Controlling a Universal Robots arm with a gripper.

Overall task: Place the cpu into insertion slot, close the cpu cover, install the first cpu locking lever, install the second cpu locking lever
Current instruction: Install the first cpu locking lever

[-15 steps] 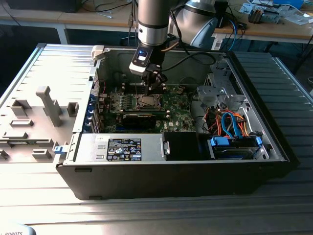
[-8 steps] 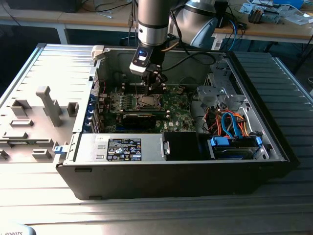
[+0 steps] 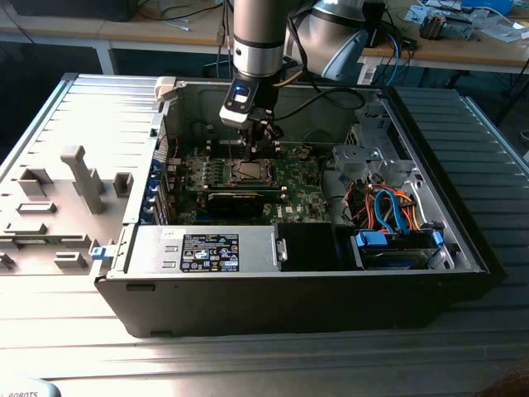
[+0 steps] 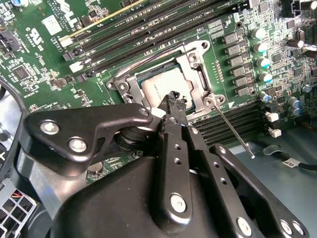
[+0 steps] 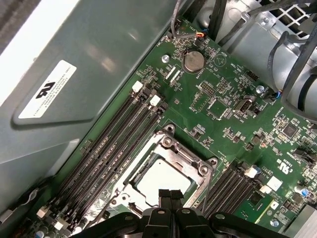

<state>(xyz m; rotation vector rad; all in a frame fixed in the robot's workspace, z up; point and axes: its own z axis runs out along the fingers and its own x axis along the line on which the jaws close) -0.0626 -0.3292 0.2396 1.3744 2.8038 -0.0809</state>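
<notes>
Black two-finger gripper (image 4: 173,97), tips pinched together and holding nothing, hangs just over the dull silver-grey square cpu (image 4: 161,87). The cpu sits in the silver-framed insertion slot (image 3: 248,171) mid-board, with the thin silver cpu cover (image 4: 197,74) apparently lowered over it. Beside the slot a thin wire locking lever (image 4: 233,130) stands free. It is probably best pressed down squarely, then tucked under its catch.

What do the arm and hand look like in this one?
The arm is a silver-grey cylinder with a dark band and a pale rounded joint cap; a small blue light glows on its wrist. The hand is matte black, built of flat linkage bars dotted with silver screws.
</notes>
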